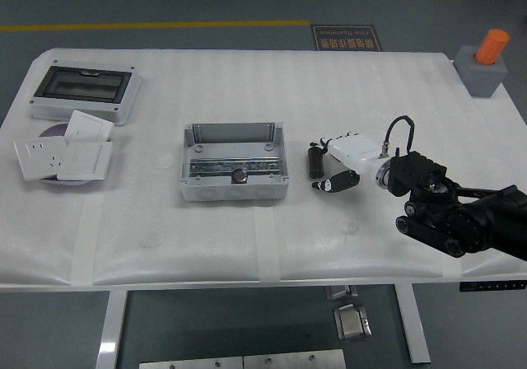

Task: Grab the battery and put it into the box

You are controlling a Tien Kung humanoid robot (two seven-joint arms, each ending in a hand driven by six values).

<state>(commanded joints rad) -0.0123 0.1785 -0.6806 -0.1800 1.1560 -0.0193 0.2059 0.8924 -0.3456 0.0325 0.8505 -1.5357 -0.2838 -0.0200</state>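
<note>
The battery [313, 160], a small black cylinder, lies on the white table just right of the box. The box [233, 128] is a grey open housing in the middle of the table, with a metal rail and a dark round part inside. My right hand [325, 165], white-palmed on a black arm, reaches in from the right. Its fingers [333, 144] are spread just right of the battery's far end and the thumb [336, 182] sits by its near end. The hand is open and nothing is held. My left arm is out of view.
A grey enclosure with a dark clear lid [82, 89] stands at the far left. White switch plates [62, 155] lie on a purple disc in front of it. A grey block with an orange cylinder [486, 63] sits at the far right corner.
</note>
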